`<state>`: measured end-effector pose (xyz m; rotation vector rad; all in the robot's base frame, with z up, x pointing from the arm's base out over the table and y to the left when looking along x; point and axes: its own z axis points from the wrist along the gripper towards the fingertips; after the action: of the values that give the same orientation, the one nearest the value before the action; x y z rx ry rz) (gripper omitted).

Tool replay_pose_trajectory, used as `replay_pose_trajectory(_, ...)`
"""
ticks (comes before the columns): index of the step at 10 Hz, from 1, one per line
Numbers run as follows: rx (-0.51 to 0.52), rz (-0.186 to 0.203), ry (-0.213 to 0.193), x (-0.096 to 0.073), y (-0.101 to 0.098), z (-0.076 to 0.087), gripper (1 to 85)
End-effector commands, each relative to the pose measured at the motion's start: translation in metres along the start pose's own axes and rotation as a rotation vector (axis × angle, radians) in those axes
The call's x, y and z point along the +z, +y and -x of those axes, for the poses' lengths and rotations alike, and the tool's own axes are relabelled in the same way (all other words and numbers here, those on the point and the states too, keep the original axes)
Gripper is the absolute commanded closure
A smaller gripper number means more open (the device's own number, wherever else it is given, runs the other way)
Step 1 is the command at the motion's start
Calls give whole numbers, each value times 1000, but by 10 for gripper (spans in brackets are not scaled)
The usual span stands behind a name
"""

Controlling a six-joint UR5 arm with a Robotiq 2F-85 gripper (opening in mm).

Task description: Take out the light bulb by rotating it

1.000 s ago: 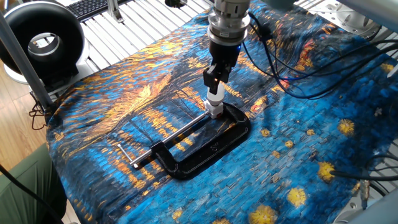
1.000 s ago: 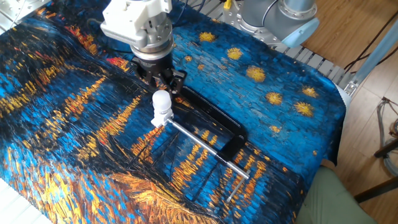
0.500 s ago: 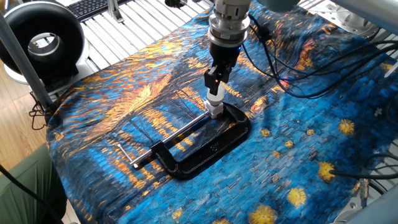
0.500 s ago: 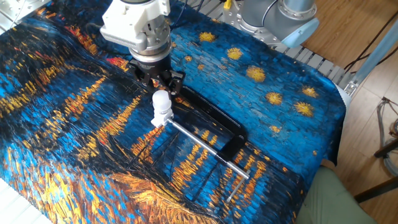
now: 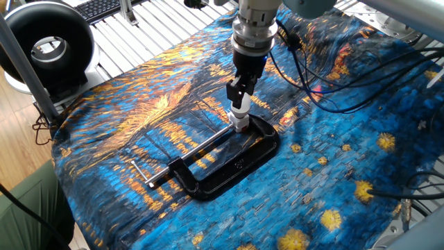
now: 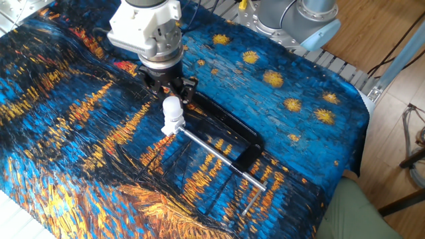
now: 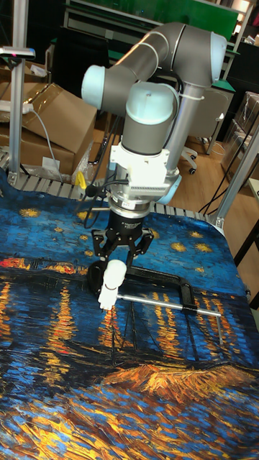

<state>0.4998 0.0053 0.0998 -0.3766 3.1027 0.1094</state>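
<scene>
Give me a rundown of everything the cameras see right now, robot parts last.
light bulb: one, white, upright in its socket at one end of the clamp, under the pincer.
socket: one, white, held at the end of the clamp's screw.
C-clamp: one, black with a silver screw rod, lying flat mid-table.
cloth: one, blue and orange starry print, covering the table.
round black device: one, off the table's corner in one fixed view.
cardboard boxes: brown, behind the table in the tall view.
pincer: one, black, fingers either side of the bulb's globe; contact unclear.
</scene>
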Motion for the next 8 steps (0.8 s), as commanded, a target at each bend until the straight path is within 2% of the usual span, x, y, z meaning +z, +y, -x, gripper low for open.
replay_pose_trajectory(1, 35, 6, -17, 8, 0, 1, 320)
replay_pose_trajectory(4, 52, -6, -22, 14, -7, 0, 333)
replay_pose_trajectory(6, 89, -7, -21, 15, -6, 0, 380)
replay_pose_trajectory(8, 90, -11, -23, 12, -9, 0, 390)
